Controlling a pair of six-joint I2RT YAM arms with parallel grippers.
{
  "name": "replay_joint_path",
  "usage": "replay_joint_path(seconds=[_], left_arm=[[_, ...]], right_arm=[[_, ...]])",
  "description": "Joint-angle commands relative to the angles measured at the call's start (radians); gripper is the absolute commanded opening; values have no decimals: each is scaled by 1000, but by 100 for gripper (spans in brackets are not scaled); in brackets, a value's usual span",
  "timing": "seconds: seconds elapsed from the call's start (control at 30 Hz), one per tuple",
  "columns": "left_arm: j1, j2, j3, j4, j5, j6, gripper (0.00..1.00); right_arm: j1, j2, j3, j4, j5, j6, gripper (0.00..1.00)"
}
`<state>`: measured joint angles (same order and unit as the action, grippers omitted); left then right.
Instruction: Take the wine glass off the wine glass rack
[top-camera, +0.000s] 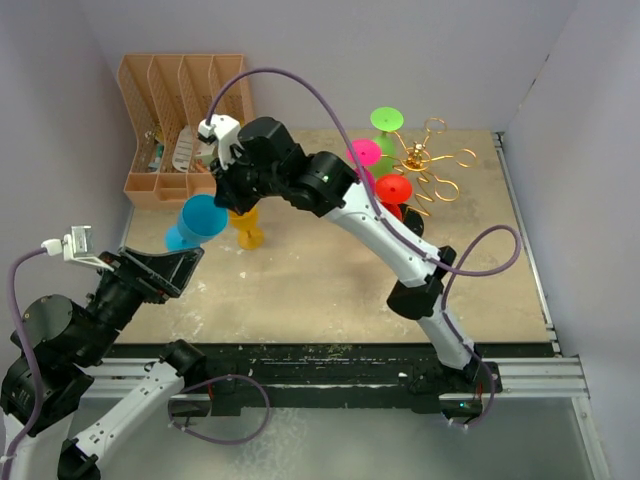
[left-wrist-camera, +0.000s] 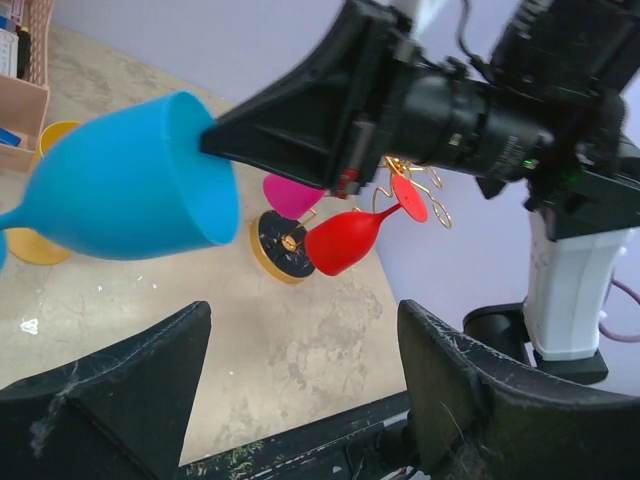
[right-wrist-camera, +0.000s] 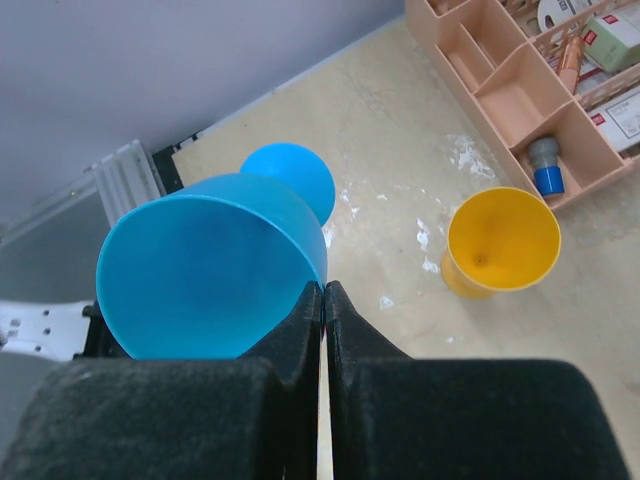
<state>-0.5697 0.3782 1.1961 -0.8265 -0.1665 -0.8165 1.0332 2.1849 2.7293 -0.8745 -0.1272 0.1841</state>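
Closest to the arm bases, the left end effector (left-wrist-camera: 300, 340) is hovering over the near left part of the surface (top-camera: 330, 280) with its jaws spread wide and nothing lying between them. Just beyond it, the blue wine glass (top-camera: 200, 220) is hanging in the air, tipped onto its side, with its bowl mouth facing the right end effector (right-wrist-camera: 322, 292) and its round foot pointing away from it. The right end effector is reaching across from the right and is pinching the rim of the bowl, one finger going inside the bowl and the other pressing on its outer wall, the jaws drawn narrow on the thin wall. Just to the right of this glass, a yellow wine glass (top-camera: 246, 228) is standing upright on the surface, apart from both arms. Farther back and well to the right, the wine glass rack (top-camera: 430, 165) is standing on its round dark base, and a red wine glass (top-camera: 393, 192), a pink wine glass (top-camera: 363, 153) and a green wine glass (top-camera: 386, 120) are hanging from its gold loop arms. At the far left corner, a peach compartment organizer (top-camera: 180, 110) is sitting against the wall, holding small items
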Motion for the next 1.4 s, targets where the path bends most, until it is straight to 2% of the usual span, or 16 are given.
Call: replay_joint_path(seconds=[0.0,0.07,0.2,0.37,0.5,0.63,0.8,1.07,1.2,1.37], left_arm=[[0,-5,17,66,64,43,77],[1,-7,17,68,75,46,77],[1,-13,20,67,76,54,77],[1,-8,21,76,81,61,76],[1,-5,5,95,80,65,76],[1,4,-7,107,78,67,76],[1,25,-6,102,76,74,77],[1,21,-8,104,79,66,77],[1,18,-9,100,81,65,77],[1,22,-10,98,85,65,77]], right_arm=[[-7,40,17,100,-5,35,0],[-7,27,-16,117,27,38,0],[-7,-11,-52,46,77,34,0],[-26,-135,-296,-39,158,40,0],[-82,-244,-524,-35,172,69,0],[-147,-299,-622,-15,186,95,0],[-215,-234,-561,-24,223,105,0],[-225,21,-211,-94,291,100,0],[-234,79,-159,-89,344,102,0],[-250,84,-189,-70,362,104,0]])
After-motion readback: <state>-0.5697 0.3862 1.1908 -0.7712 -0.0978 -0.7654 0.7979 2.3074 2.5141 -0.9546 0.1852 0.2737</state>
